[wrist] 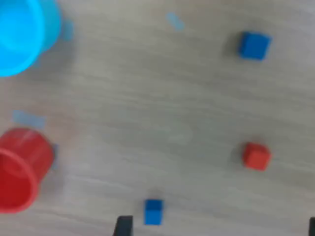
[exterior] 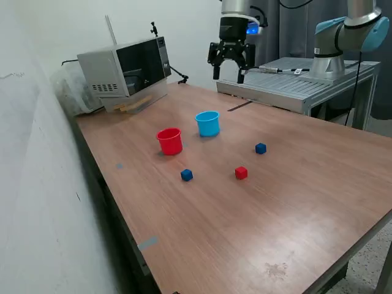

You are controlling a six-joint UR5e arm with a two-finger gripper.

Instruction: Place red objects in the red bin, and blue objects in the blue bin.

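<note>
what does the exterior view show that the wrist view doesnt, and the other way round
Only the exterior view shows the microwave, the whole tool hanging open above the far edge of the table, and a second arm. Only the wrist view shows pale tape marks near the cups. Both show the red cup, light blue cup, one red cube and two blue cubes.

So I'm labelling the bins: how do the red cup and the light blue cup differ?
The red cup is red, the light blue cup pale blue. In the exterior view the red cup stands nearer the camera and further left; the blue cup stands behind it, to its right. Both stand upright, open-topped, similar in size and apart.
</note>
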